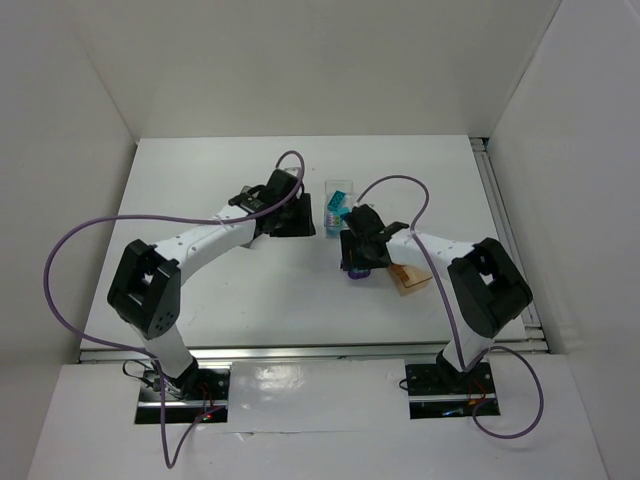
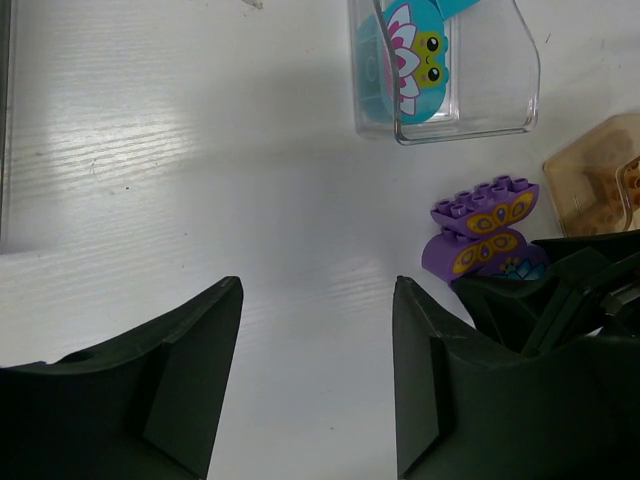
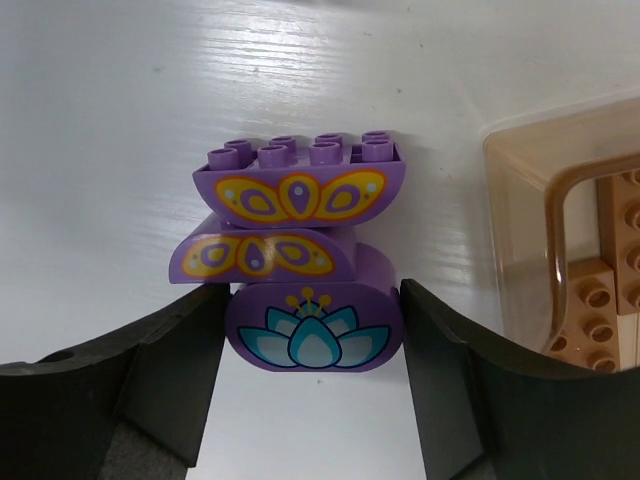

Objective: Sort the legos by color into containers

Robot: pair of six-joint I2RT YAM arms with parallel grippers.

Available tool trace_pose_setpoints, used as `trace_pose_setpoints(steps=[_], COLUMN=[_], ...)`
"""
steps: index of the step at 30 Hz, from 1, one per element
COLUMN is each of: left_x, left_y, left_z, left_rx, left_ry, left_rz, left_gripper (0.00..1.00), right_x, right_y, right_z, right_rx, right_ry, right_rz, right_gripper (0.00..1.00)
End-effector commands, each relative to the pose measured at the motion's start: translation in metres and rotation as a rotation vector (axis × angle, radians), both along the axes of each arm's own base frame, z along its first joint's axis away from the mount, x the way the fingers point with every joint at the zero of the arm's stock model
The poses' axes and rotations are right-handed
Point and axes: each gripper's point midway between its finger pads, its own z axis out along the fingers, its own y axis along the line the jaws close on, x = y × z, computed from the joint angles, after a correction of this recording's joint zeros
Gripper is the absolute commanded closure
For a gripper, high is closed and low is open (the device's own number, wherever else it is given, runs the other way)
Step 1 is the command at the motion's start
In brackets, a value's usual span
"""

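Purple legos (image 3: 300, 250), stacked, sit on the table (image 3: 110, 110) beside the amber bin (image 3: 520, 190). We see the right arm (image 1: 440, 250) bent down over them, the right gripper (image 3: 312, 300) pinching the bottom brick's sides. The left arm (image 1: 200, 240) reaches forward, the left gripper (image 2: 318, 300) raised over the table, fingers spread.

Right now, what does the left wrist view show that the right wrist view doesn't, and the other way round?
Only the left wrist view: the clear bin holding teal bricks, and the left claw open with nothing between its fingers.
Only the right wrist view: orange bricks show clearly in their bin.
Both: the purple bricks stacked together, the amber bin beside them, and the right claw with its fingers flanking the lotus brick; I cannot tell whether they press it.
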Motion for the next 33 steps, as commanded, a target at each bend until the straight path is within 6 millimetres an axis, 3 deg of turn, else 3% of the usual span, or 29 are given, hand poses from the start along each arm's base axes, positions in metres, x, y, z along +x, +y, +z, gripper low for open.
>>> trace_pose_setpoints(steps=[1, 3, 5, 15, 17, 20, 25, 26, 30, 33], left_x=[0.002, 0.002, 0.003, -0.004, -0.003, -0.006, -0.013, -0.022, -0.042, -0.058], left_y=[-0.004, -0.004, 0.004, -0.011, -0.012, -0.014, -0.018, -0.023, -0.03, -0.043], left_z=[-0.002, -0.001, -0.004, 0.007, 0.009, 0.006, 0.008, 0.006, 0.015, 0.037], left_rx=[-0.001, -0.019, -0.035, -0.158, -0.156, -0.164, -0.196, -0.227, -0.382, -0.554], left_ry=[-0.009, 0.002, 0.014, 0.027, 0.015, 0.02, 0.024, 0.049, 0.079, 0.065], left_rz=[-0.034, -0.041, -0.04, -0.168, -0.175, -0.198, -0.267, -0.311, -0.442, -0.562], left_gripper=[0.32, 0.31, 0.29, 0.27, 0.27, 0.27, 0.24, 0.23, 0.14, 0.08], right_x=[0.006, 0.005, 0.001, -0.007, -0.003, 0.002, 0.005, 0.003, -0.009, -0.018], right_y=[0.012, 0.013, 0.013, 0.016, 0.015, 0.016, 0.015, 0.015, 0.017, 0.017], right_z=[0.0, 0.0, -0.004, -0.012, -0.008, 0.003, 0.028, 0.032, 0.051, 0.065], right_rx=[0.023, 0.028, 0.029, 0.048, 0.046, 0.053, 0.06, 0.058, 0.076, 0.12], right_ry=[-0.042, -0.037, -0.024, -0.022, -0.046, -0.086, -0.161, -0.167, -0.212, -0.252], right_rz=[0.043, 0.057, 0.061, 0.09, 0.092, 0.094, 0.147, 0.171, 0.246, 0.272], right_gripper=[0.31, 0.31, 0.2, 0.21, 0.29, 0.41, 0.45, 0.46, 0.49, 0.51])
